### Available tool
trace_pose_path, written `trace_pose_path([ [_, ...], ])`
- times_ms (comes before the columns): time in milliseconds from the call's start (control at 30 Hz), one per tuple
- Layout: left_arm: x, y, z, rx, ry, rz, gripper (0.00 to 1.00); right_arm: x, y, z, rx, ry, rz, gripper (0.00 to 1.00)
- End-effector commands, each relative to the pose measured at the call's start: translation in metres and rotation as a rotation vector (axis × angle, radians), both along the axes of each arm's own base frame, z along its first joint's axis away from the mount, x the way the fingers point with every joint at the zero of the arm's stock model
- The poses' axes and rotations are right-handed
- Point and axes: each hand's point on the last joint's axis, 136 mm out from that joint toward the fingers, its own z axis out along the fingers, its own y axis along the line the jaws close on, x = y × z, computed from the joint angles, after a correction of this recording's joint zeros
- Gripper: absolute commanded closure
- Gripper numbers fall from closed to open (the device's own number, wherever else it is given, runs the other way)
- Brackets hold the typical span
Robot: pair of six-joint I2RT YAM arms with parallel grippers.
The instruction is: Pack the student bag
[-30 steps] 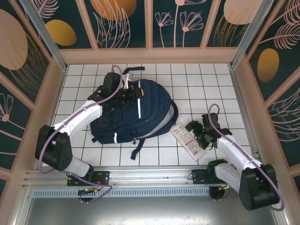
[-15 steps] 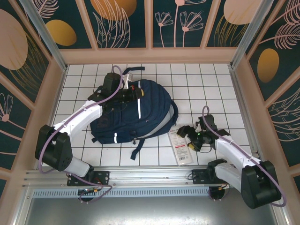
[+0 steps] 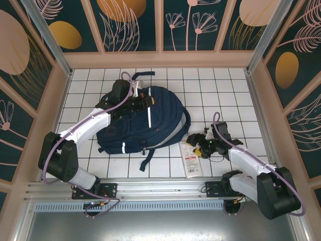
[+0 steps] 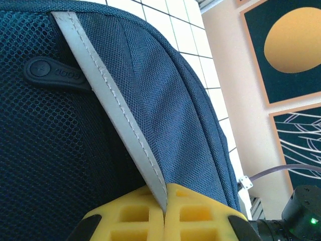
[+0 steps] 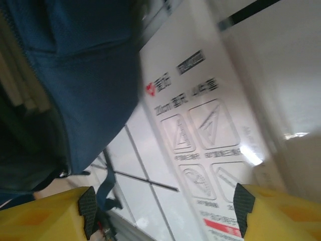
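the ruler pack (image 3: pixel 191 160) has swung round and slid in just beside the bag's near right edge, along with the right gripper (image 3: pixel 199 149), so packing looks close. its jaws stand wide astride the pack's top end; i cannot tell if they pinch it. farther back, the bag (image 3: pixel 150 120) lies mid-table, the left gripper (image 3: pixel 142 102) clenched on its white stripe (image 4: pixel 115 110).

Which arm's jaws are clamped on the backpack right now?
The left gripper: jaws shut on the white stripe of the student bag. The right gripper has its jaws apart over the flat white package.
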Motion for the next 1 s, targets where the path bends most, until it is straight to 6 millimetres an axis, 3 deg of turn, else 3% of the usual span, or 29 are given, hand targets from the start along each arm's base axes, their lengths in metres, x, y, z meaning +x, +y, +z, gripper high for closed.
trace_pose_path([
  [0, 0.0, 0.002, -0.002, 0.008, 0.0, 0.01, 1.0, 0.006, -0.026, 0.003, -0.181, -0.046, -0.053, 0.22],
  [67, 0.0, 0.004, 0.0, 0.015, -0.008, 0.017, 1.0, 0.0, -0.035, 0.003, -0.22, -0.041, -0.073, 0.2],
  [267, -0.001, 0.002, -0.013, 0.005, 0.019, 0.009, 1.0, -0.045, -0.069, -0.024, -0.416, 0.163, -0.095, 0.12],
  [333, 0.0, 0.001, -0.014, 0.003, 0.022, 0.007, 1.0, -0.054, -0.069, -0.028, -0.433, 0.176, -0.06, 0.11],
  [533, 0.001, -0.001, -0.014, 0.001, 0.023, 0.0, 1.0, -0.072, -0.025, -0.032, -0.175, 0.177, 0.08, 0.12],
  [967, -0.004, 0.0, -0.016, -0.002, 0.031, -0.004, 1.0, -0.035, 0.042, -0.002, 0.099, 0.069, 0.198, 0.15],
])
